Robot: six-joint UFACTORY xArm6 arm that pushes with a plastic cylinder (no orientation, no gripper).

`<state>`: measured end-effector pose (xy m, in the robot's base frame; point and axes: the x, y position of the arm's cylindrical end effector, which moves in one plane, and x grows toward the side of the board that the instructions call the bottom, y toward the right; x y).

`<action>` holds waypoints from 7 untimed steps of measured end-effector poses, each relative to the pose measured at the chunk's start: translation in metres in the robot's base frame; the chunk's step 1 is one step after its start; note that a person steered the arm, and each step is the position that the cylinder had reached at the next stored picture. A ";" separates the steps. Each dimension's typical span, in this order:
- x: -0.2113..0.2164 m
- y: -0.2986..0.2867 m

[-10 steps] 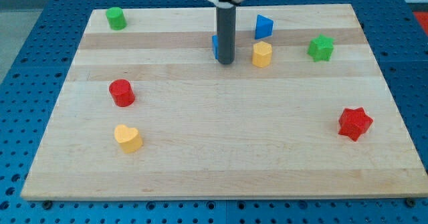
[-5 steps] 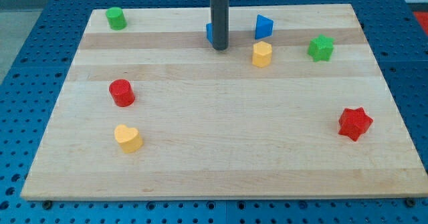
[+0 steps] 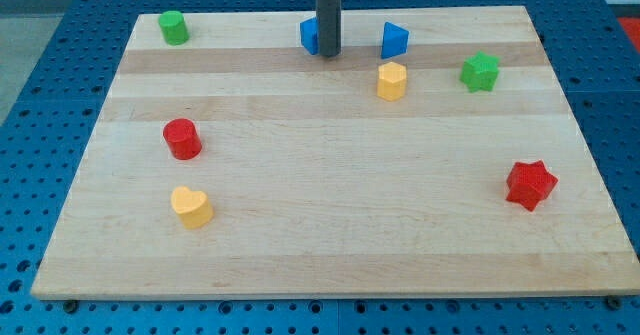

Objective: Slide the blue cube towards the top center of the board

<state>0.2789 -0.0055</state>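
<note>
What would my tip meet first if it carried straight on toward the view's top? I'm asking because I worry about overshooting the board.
Probably nothing but the board's far edge. My tip sits just right of the blue cube, touching or nearly so, and no other block lies above it.

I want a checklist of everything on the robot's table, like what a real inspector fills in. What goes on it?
Surface: wooden board, flat, lying on a blue pegboard.
Job's things: blue cube near the board's top centre, partly hidden behind the rod.
Clutter: blue wedge, yellow block, green star, red star, green cylinder, red cylinder, yellow heart.
Grippers: none; my tip sits at the cube's right side, seemingly touching.
Cables: nothing seen.
Surroundings: pale floor at the view's top corners.
</note>
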 end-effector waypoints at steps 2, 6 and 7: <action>0.026 -0.029; -0.020 -0.047; -0.034 -0.047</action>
<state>0.2453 -0.0524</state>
